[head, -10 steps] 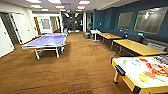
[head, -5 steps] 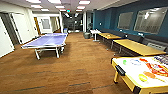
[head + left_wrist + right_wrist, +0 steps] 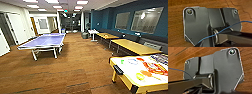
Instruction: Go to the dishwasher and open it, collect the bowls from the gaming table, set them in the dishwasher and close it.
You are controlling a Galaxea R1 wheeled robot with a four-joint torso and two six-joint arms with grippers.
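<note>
The gaming table (image 3: 124, 83), white-topped with a yellowish edge, stands at the near right in the head view. Its top bears bright, flat coloured graphics; no bowls can be made out on it. The dishwasher is out of view. Both wrist views look down on brown wood floor past the robot's dark plate.
A blue table-tennis table (image 3: 45, 41) stands at the middle left. Yellow-wood tables (image 3: 135, 46) line the blue right wall, with a bench behind them. White doors (image 3: 17, 27) are on the left and a corridor (image 3: 71, 23) opens at the back. Brown wood floor (image 3: 80, 67) runs between.
</note>
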